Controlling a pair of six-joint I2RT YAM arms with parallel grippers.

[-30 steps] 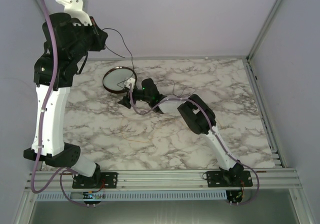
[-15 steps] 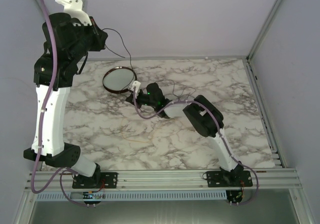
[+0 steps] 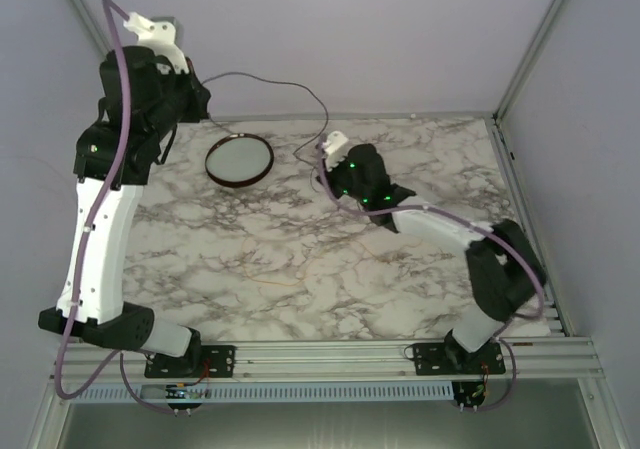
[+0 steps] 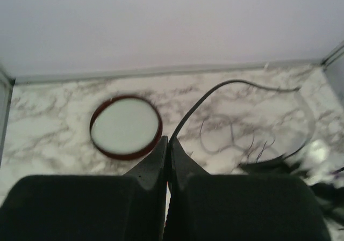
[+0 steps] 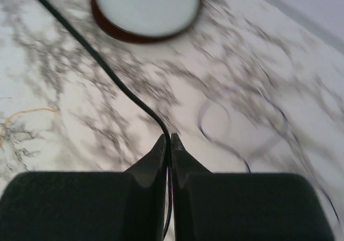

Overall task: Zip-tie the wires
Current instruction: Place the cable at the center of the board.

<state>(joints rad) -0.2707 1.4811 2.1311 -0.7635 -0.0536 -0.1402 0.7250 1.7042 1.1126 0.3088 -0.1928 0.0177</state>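
Held at two points: by the left hand [image 4: 167, 140], raised high at the back left with fingers pressed together on one of the wires [image 4: 231, 81], and by the right hand [image 5: 167, 138], out over the middle of the counter [image 3: 200, 259] and likewise pinched tight on the same strand farther along. Between the two, a slack dark arc in the air, near the dish [image 3: 239, 159] but clear of it. Under and beside the right hand, more of the wires in loose loops on the marble, blurred in both wrist views and too faint to count. No zip tie to be made out in any view. Judging by looks: hair-thin, springy and next to weightless, with enough stiffness to hold a bowed curve, so apt to curl back on itself and slide out of a loose pinch. Probably not fragile under a gentle pull, yet easy to kink, tangle or snag on a fingertip. Best taken right at the fingertips, squarely across the pads as here, and kept lightly taut from both ends to draw the strands into one bundle. For the tying itself, better gripped close on either side of the bunching point, with a short bare stretch left open for the strip. Worth avoiding any hard tug, given so little to hold on to.
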